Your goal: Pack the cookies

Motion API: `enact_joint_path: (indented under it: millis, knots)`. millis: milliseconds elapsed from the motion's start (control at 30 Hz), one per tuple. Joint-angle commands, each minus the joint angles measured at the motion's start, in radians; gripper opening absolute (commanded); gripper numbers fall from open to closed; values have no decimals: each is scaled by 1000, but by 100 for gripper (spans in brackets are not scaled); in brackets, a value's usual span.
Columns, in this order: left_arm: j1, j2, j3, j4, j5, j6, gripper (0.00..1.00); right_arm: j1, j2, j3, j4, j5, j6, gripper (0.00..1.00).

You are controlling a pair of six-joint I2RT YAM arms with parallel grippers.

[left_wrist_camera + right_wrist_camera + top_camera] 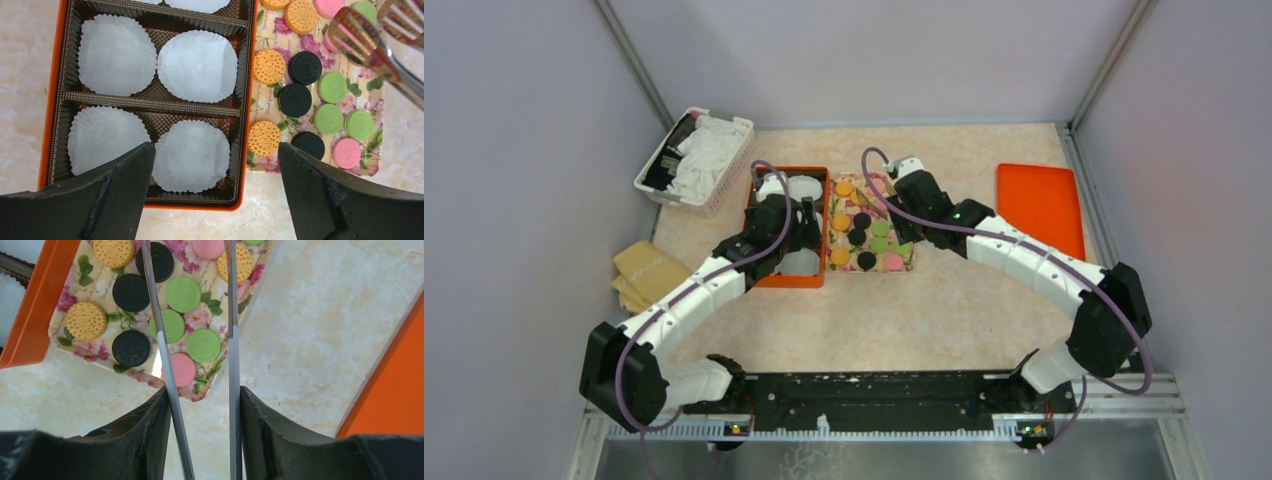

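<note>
The cookies (864, 235) lie on a floral tray (899, 265): orange, black, green and pink discs, also in the left wrist view (295, 99) and the right wrist view (203, 345). My right gripper (892, 212) (202, 405) is shut on metal tongs (166, 360). The slotted ends of the tongs (367, 37) hang apart over the tray's far right, with no cookie seen between them. My left gripper (799, 218) (215, 165) is open and empty above the near end of the orange box (786, 283). The box holds white paper cups (197, 65) with no cookies in them.
A flat orange lid (1039, 205) lies at the right, its edge in the right wrist view (395, 390). A white basket with cloths (694, 160) stands at the back left. A tan folded cloth (649, 272) lies left of the box. The box has dark ribbed dividers (150, 102).
</note>
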Motion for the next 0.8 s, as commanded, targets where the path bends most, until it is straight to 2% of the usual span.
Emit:
enact_joint_path:
  millis: [0, 167, 433, 767]
  knots:
    - [4, -24, 5, 2, -41, -8, 99, 11, 26, 26, 92, -72, -22, 0]
    - [4, -27, 7, 1, -42, -5, 99, 12, 78, 16, 141, -130, -7, 1]
    - [3, -28, 5, -5, -51, -5, 99, 13, 133, 32, 162, -90, -8, 5]
    - [3, -35, 8, -7, -47, -5, 99, 13, 210, 85, 140, -42, 9, 4]
